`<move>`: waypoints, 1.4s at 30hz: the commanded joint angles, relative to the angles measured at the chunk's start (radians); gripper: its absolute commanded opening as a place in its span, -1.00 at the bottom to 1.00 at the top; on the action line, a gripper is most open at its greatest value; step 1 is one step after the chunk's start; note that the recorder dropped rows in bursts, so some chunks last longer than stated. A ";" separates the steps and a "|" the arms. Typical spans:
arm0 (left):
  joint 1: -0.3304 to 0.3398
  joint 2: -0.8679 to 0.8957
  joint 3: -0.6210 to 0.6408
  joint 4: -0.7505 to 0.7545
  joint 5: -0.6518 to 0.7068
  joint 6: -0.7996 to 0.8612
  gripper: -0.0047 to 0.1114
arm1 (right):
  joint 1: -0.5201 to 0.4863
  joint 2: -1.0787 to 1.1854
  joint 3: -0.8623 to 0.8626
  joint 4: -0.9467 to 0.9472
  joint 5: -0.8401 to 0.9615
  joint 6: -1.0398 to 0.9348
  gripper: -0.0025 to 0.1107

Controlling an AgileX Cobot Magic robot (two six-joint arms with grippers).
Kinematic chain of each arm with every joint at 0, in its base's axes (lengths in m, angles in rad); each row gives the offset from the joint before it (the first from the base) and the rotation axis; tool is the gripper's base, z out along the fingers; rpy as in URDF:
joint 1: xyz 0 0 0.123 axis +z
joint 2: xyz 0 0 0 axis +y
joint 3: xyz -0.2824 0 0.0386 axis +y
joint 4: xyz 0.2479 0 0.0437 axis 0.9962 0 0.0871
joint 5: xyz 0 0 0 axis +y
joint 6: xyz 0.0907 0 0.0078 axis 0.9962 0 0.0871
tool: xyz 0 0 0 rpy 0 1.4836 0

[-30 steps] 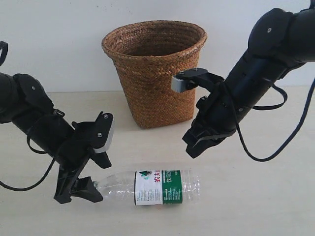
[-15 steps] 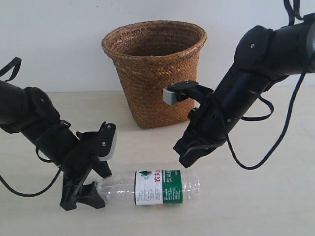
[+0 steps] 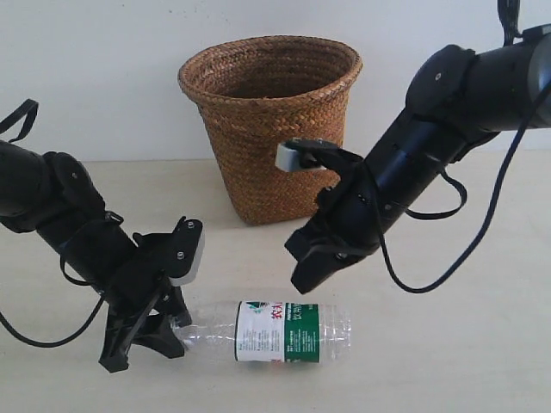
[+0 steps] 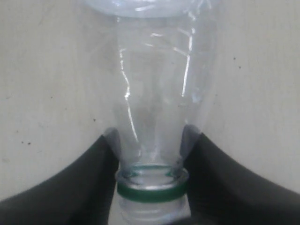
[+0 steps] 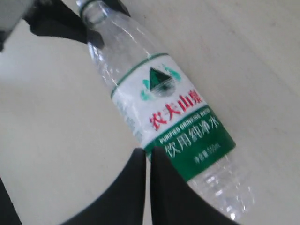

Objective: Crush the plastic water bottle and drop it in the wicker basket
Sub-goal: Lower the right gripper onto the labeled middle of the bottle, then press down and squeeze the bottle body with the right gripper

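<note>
In the outside view your bottle (image 3: 280, 331) is lying on its side on the table (image 3: 482, 344), lower middle of the frame, neck pointing left. The basket (image 3: 271, 129) stands upright well behind it at top centre. Your left gripper (image 3: 172, 335) is down at lower left, clamped onto the neck end. The right gripper (image 3: 299, 277) hangs just over the label, clear of it. On the left wrist cam the two black fingers (image 4: 93, 183) press on the clear neck from either side, right beside the green ring (image 4: 152, 191), so that's a proper hold. On the right wrist cam the fingers (image 5: 129, 192) are pretty much together, only a sliver of gap and nothing in it. The white-and-green label (image 5: 173, 112) with red characters lies just past the tips. The bottle looks round and full-shaped, not squashed.
</note>
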 commanded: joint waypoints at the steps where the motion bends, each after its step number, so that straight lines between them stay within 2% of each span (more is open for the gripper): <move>1: -0.006 0.003 -0.004 0.004 0.016 -0.010 -0.84 | 0.010 0.002 -0.032 0.120 -0.068 -0.034 -0.96; 4: -0.006 0.003 -0.004 0.004 0.012 -0.024 -0.84 | 0.056 0.002 -0.032 0.070 -0.081 -0.030 -0.96; 9: -0.006 0.003 -0.004 0.004 0.007 -0.059 -0.84 | 0.118 0.011 -0.032 -0.138 -0.186 0.198 -0.96; 28: -0.006 0.003 -0.004 0.004 0.007 -0.071 -0.84 | 0.118 0.167 -0.032 -0.114 -0.234 0.215 -0.96; 42: -0.006 0.003 -0.003 0.004 -0.012 -0.073 -0.84 | 0.116 0.274 -0.032 -0.138 -0.126 0.213 -0.96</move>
